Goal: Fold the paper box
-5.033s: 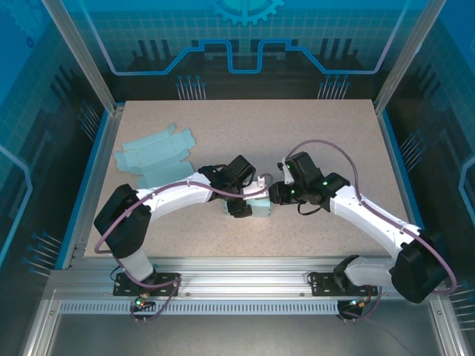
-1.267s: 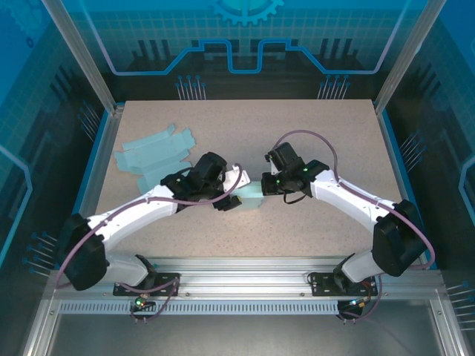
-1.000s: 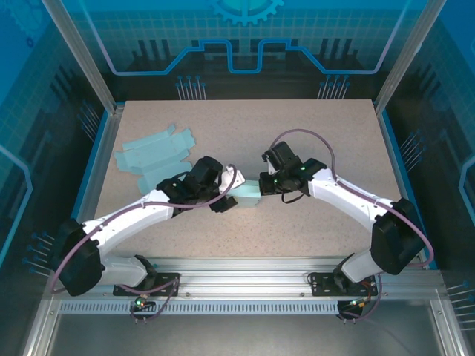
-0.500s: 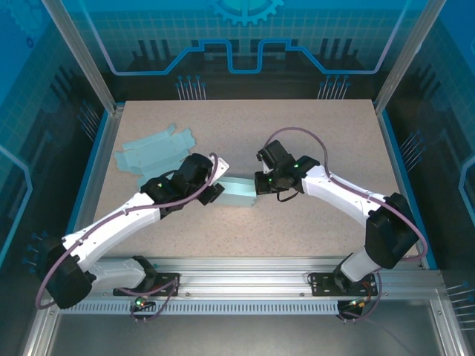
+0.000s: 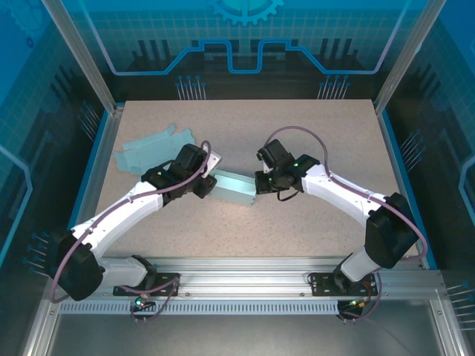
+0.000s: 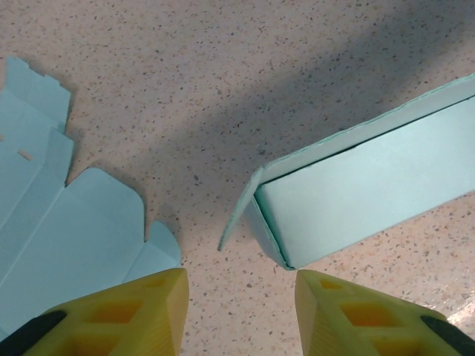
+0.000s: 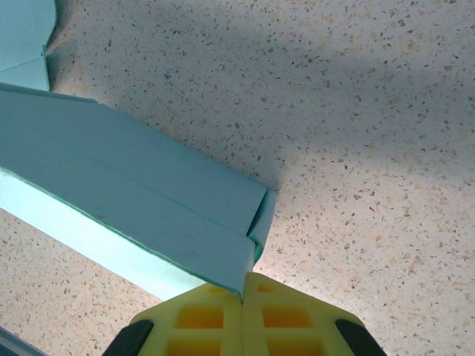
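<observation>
The paper box (image 5: 232,187) is held above the tabletop (image 5: 312,133) between the two tools, its long axis running from one to the other. The left tool (image 6: 239,276) is nearer the unfinished end: the loose end flap (image 6: 239,210) sits just ahead of its gap, a little to the right. Its jaws stand partly apart with nothing between them. A flat, unfolded sheet (image 6: 67,237) lies ahead to its left. The right tool (image 7: 243,285) is clenched on the corner edge of the box's far end, holding it up.
</observation>
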Robot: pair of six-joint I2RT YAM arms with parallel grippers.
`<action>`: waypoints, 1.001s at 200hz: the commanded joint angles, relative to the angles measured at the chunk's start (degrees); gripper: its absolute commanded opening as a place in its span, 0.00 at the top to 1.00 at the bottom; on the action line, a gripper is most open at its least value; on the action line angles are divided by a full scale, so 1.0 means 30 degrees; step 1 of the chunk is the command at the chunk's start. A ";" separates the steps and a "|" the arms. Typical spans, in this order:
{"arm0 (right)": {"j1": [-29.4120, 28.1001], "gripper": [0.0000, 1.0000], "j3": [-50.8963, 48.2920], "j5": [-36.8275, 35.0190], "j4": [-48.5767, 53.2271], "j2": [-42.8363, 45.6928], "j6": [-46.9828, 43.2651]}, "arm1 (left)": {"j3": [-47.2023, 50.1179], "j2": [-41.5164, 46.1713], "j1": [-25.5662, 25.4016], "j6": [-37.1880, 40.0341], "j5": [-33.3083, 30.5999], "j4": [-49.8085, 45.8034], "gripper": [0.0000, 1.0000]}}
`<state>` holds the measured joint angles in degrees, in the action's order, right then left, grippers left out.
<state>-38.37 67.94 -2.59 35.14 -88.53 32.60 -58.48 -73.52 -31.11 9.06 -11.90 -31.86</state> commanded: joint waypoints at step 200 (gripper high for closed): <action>-0.0364 0.93 0.2079 -0.0848 0.1823 -0.1148 -0.0817 | -0.1287 -0.3193 0.1130 -0.4231 0.5341 0.0043 0.87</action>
<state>-38.68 71.90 -5.17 39.94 -91.09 31.03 -61.69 -82.37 -27.83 -0.23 -0.23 -30.68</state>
